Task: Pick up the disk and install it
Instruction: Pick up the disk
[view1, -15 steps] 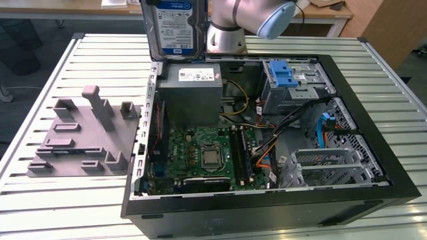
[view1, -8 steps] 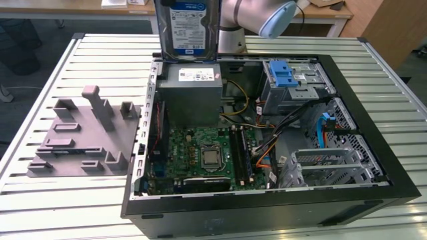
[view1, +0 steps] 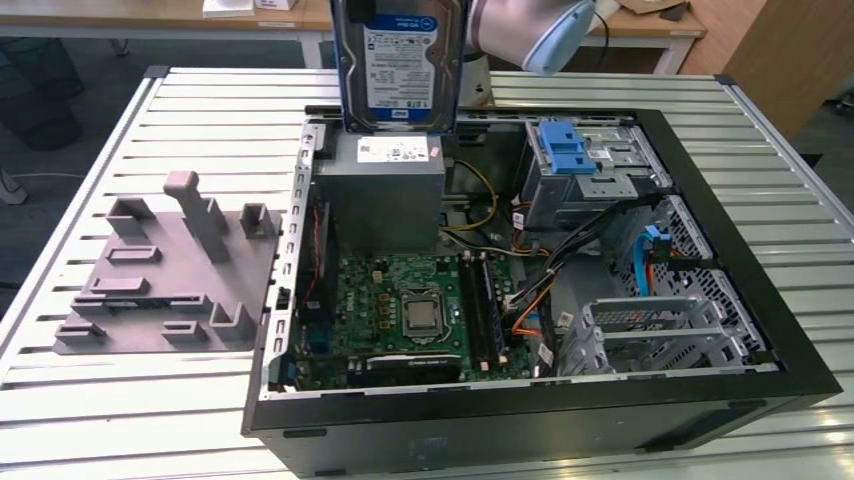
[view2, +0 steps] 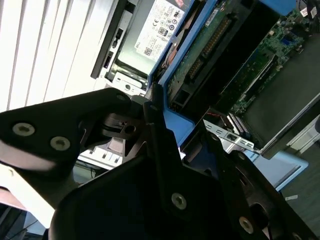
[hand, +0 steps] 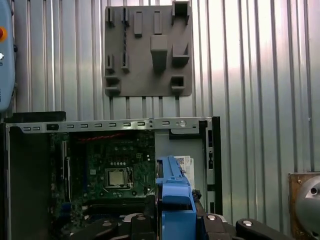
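The exterior view shows the disk (view1: 398, 65) upright, label outward, above the open computer case (view1: 534, 430), while both wrist views show the jaws clamped on its blue carrier (hand: 175, 200), with a grey fixture plate (view1: 147, 290) beside the case on the slatted desk (view1: 214, 120).

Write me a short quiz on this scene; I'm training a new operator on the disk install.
1. True or false: the disk lies flat inside the computer case.
2. The end effector is shut on: A) a cable B) the disk C) a fan.
3. In the exterior view, on which side of the computer case does the grey fixture plate sit?
Key: 1 false, it is held upright above the case; 2 B; 3 the exterior view's left.
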